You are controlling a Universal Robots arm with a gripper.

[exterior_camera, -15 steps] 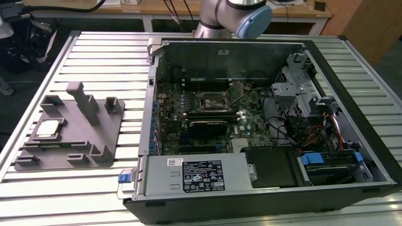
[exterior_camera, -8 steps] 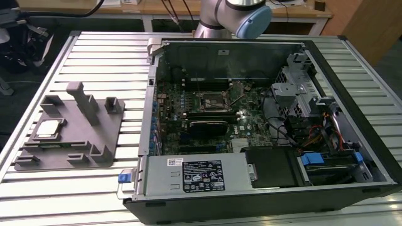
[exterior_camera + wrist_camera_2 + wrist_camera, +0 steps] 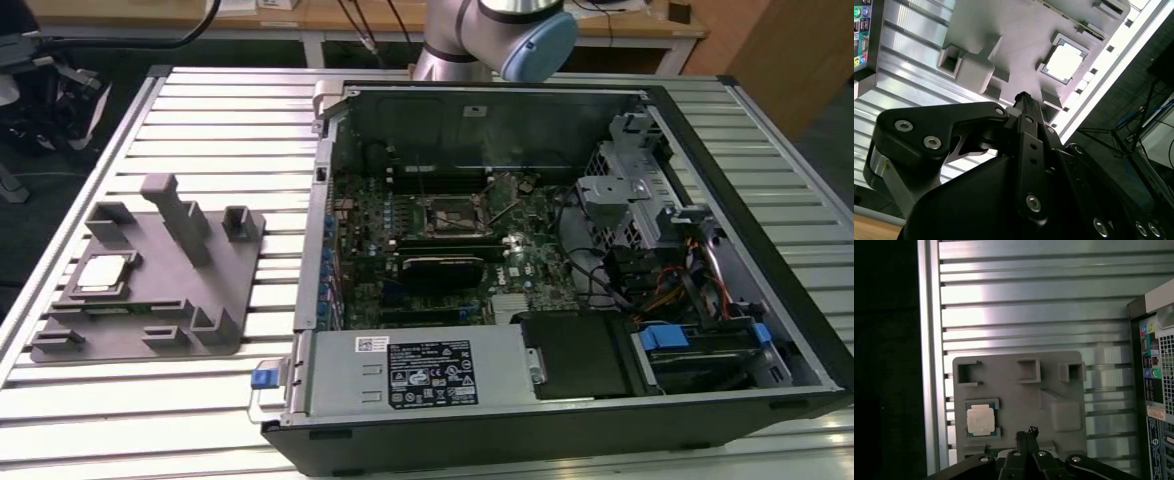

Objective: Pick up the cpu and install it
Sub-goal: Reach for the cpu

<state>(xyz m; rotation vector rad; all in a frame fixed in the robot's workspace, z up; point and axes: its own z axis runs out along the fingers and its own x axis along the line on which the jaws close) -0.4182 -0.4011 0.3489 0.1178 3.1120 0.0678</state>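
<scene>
Over on the exterior view's left, the cpu (image 3: 104, 272) lies flat in its pocket on the grey tray (image 3: 147, 305), silver top up, close to the tray's outer edge. Now a look down from the arm: in the first wrist view the gripper (image 3: 1026, 434) hangs above the tray, fingertips pressed together and nothing between them (clenched on air, folks). It is over bare tray surface, near the chip but apart from it. Across on the exterior view's right, the open computer case (image 3: 561, 425) rests on the slatted metal table (image 3: 200, 130). Its black framed socket (image 3: 447, 213) sits mid-motherboard, well apart from the tray.
</scene>
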